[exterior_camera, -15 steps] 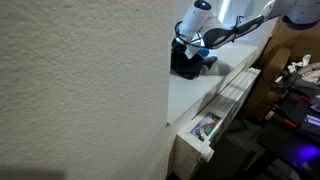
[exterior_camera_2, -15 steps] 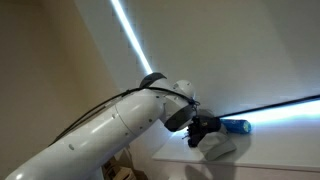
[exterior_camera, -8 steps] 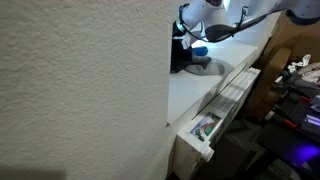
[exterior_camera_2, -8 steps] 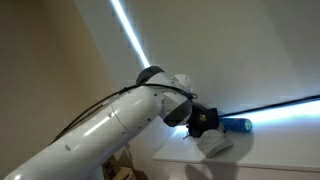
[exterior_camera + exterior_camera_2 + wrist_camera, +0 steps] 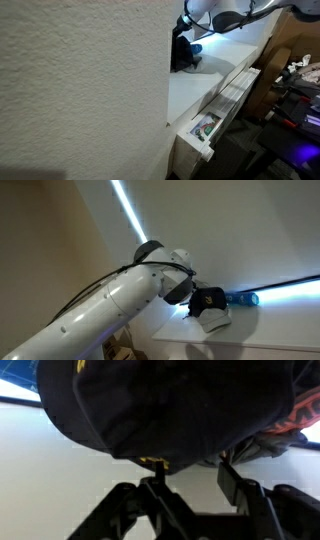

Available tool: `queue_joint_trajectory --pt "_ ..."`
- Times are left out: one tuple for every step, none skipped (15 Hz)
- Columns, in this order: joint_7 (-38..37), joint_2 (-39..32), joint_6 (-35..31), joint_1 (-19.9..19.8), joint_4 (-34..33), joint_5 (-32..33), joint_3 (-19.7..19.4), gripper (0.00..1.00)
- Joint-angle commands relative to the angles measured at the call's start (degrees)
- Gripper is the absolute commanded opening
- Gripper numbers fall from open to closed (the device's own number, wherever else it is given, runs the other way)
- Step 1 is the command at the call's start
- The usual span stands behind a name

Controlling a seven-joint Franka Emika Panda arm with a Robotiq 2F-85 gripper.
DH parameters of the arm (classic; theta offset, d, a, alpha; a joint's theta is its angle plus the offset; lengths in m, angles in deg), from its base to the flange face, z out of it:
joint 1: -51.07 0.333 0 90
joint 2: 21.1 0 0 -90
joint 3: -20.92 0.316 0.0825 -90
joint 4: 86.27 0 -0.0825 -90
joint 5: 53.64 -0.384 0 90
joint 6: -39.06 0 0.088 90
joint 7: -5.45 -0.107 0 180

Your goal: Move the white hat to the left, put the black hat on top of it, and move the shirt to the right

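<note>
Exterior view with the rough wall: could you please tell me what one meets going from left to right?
Rough wall → black hat → brown box. The drawer overlaps the hat's span, so I left it out.

place: lab or workshop | cues: white bench; open drawer; cardboard box; dark equipment

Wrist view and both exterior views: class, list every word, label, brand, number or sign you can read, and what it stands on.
No text can be read in any view.
Gold marks on the black hat in the wrist view: too blurred to read.
Coloured things in the open drawer in an exterior view: too small to read.
</note>
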Motion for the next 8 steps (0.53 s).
queue_joint_trajectory --pt "6.83 2.55 1.44 -2.34 0.19 -11.12 2.26 0.88" --pt "8.29 2.72 1.98 -2.63 -0.12 -14.62 2.48 0.95" --pt "4.68 1.27 0.41 -1.41 -0.24 -9.73 1.10 0.77" --pt "5.93 1.51 0.45 -1.79 -0.39 -11.96 1.31 0.85" --pt "6.40 1.66 0.43 -2.05 -0.44 -12.77 1.40 0.91" --pt "6.53 1.69 0.42 -2.14 -0.45 -13.07 1.42 0.96" --pt "6.54 1.70 0.42 -2.13 -0.45 -13.13 1.43 0.99" --pt "6.84 1.63 1.61 -1.75 -0.86 -14.18 1.30 1.00"
